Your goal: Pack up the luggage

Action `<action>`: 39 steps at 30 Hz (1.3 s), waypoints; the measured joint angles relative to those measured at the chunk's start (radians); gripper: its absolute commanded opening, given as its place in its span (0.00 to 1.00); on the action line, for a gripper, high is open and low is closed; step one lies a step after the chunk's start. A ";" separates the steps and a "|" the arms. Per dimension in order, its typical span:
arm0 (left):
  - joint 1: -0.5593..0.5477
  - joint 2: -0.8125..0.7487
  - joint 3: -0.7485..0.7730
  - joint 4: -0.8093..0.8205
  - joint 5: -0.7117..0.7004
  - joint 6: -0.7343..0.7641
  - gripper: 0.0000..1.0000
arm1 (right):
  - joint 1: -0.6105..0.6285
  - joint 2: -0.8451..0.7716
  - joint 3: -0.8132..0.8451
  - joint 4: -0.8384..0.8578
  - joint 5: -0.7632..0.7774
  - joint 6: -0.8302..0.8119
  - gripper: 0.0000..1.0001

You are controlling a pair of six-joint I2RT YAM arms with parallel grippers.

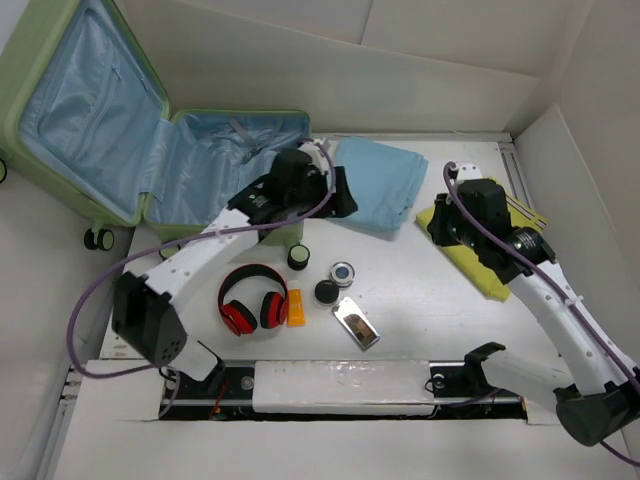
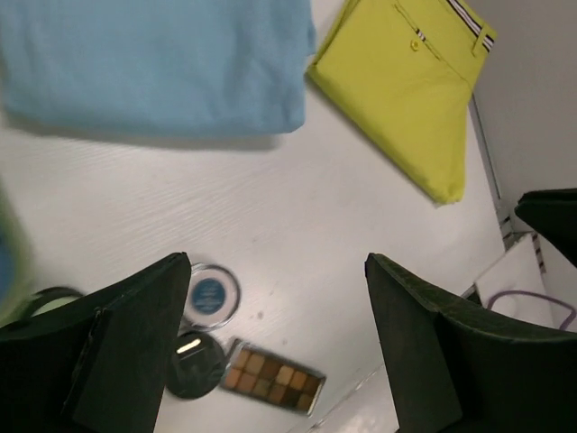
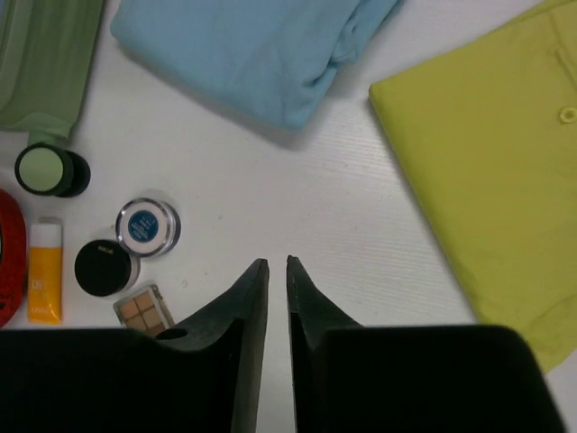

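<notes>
The luggage (image 1: 14, 110) lies open at the back left, pale green shell out, light blue lining up; a corner of the luggage (image 3: 45, 54) also shows in the right wrist view. My left gripper (image 1: 345, 195) hovers at its right edge beside a folded blue cloth (image 1: 385, 180). The left gripper (image 2: 278, 266) is open and empty above bare table. My right gripper (image 1: 437, 222) hangs over the left edge of a yellow garment (image 1: 482, 265). The right gripper (image 3: 278, 262) is all but shut, a thin slit between its jaws, holding nothing.
Small items lie near the front middle: red headphones (image 1: 253, 300), an orange tube (image 1: 295, 307), a black compact (image 1: 326, 291), a blue-lidded jar (image 1: 343, 272) and an eyeshadow palette (image 1: 356, 323). White walls close the back and right.
</notes>
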 measured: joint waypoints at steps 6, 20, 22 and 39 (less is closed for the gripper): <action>-0.047 0.189 0.044 0.073 -0.044 -0.198 0.75 | -0.039 -0.063 0.040 -0.014 0.064 0.017 0.65; -0.042 0.441 0.045 0.262 -0.228 -0.740 0.75 | -0.058 -0.197 -0.040 -0.063 -0.023 0.018 0.82; -0.042 0.478 0.049 0.254 -0.252 -0.804 0.75 | -0.058 -0.204 -0.044 -0.066 -0.050 0.014 0.83; -0.068 0.755 0.418 -0.037 -0.415 -1.084 0.75 | -0.049 -0.270 -0.057 -0.067 -0.156 -0.025 0.85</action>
